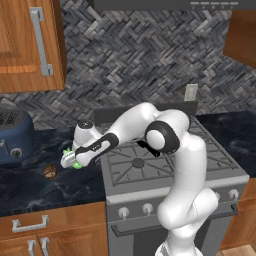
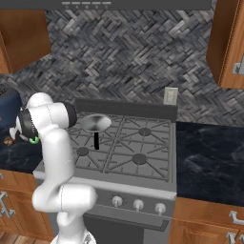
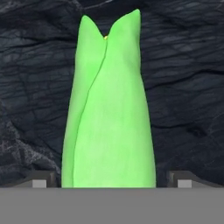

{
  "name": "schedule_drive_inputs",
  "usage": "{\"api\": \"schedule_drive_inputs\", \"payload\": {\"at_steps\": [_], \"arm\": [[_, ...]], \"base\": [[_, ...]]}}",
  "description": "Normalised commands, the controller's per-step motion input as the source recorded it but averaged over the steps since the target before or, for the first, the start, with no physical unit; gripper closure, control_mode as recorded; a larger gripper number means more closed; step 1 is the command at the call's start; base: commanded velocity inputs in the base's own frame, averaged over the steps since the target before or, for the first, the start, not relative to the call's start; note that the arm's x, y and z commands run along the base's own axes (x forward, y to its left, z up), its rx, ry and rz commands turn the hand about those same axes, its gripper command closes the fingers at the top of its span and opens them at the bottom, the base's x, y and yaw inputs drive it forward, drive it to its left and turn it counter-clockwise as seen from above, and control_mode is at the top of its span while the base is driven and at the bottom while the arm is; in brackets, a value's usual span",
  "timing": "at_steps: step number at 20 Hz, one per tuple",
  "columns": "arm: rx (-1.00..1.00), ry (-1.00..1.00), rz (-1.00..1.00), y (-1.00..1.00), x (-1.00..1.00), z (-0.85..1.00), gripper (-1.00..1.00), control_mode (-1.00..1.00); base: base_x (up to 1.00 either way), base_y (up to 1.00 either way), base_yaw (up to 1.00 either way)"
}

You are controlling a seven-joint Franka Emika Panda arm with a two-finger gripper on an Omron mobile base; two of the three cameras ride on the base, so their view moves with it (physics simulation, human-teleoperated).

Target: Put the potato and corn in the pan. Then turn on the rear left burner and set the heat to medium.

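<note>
Potato on the dark counter, untouched. Just right, gripper spread wide either side of the corn, down on it, not yet clamped. Further right, pan on the stove's rear left burner, empty. Both loads and knob pending.

**Corn and potato on the desk, pan on the stove**

We see the corn as a bright green husked cob, lying flat on the dark marbled desk — its husk splits into two pointed tips with a speck of yellow between them. From the left base view, the corn shows only as green slivers. The potato, a small brown roundish lump, sits on the same desk just beside it. The pan — round, shallow, silver-grey, black handle — rests upright over the rear left burner, well apart from both.
</note>
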Motion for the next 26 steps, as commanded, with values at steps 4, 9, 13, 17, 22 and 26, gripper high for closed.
{"api": "schedule_drive_inputs", "payload": {"at_steps": [4, 9, 13, 17, 22, 26], "arm": [[0.00, 0.00, 0.00, 0.01, 0.00, 0.00, -1.00, -1.00], [0.00, 0.00, 0.00, 0.00, 0.00, 0.00, 1.00, -1.00], [0.00, 0.00, 0.00, 0.00, 0.00, 0.00, 1.00, -1.00], [0.00, -0.02, 0.00, -0.06, -0.07, 0.16, 1.00, -1.00], [0.00, -0.03, 0.00, -0.17, -0.26, 0.73, 1.00, -1.00], [0.00, 0.00, 0.00, -0.49, -0.19, 0.70, 1.00, -1.00]], "base": [[0.00, 0.00, 0.00], [0.00, 0.00, 0.00], [0.00, 0.00, 0.00], [0.00, 0.00, 0.00], [0.00, 0.00, 0.00], [0.00, 0.00, 0.00]]}}
